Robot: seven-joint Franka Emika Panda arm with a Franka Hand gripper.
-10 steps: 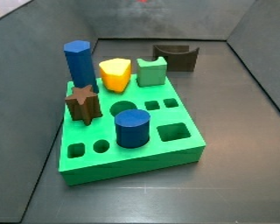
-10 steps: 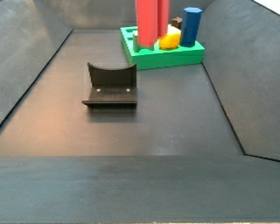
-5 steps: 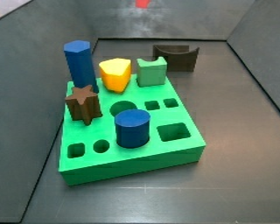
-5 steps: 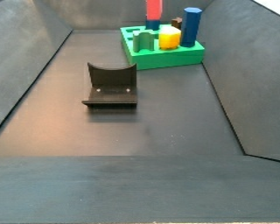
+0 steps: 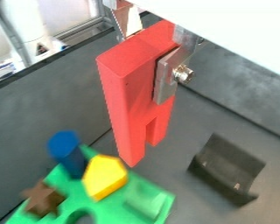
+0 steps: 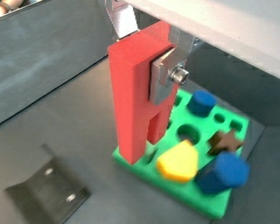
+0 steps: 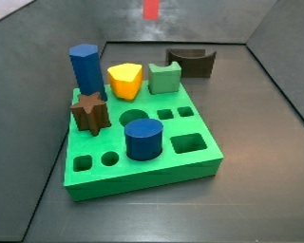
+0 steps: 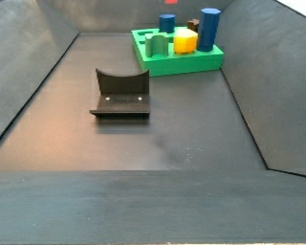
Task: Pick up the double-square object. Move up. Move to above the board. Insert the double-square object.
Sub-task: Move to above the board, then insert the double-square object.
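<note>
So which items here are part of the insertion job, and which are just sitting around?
Part of the job:
- tall red double-square object, clamped in the gripper, held high above the board
- bright green board with shaped holes

Just sitting around:
- blue hexagonal column
- yellow piece
- brown star piece
- blue cylinder
- grey-green block
- dark fixture on the floor

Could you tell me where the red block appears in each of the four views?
Wrist view: the red block fills the centre, held in the gripper.
Wrist view: the red block at centre, hanging over the board.
Side view: only its tip shows at the top edge.
Side view: only its tip at the top edge, above the board.
Shared landmark: the yellow piece.
</note>
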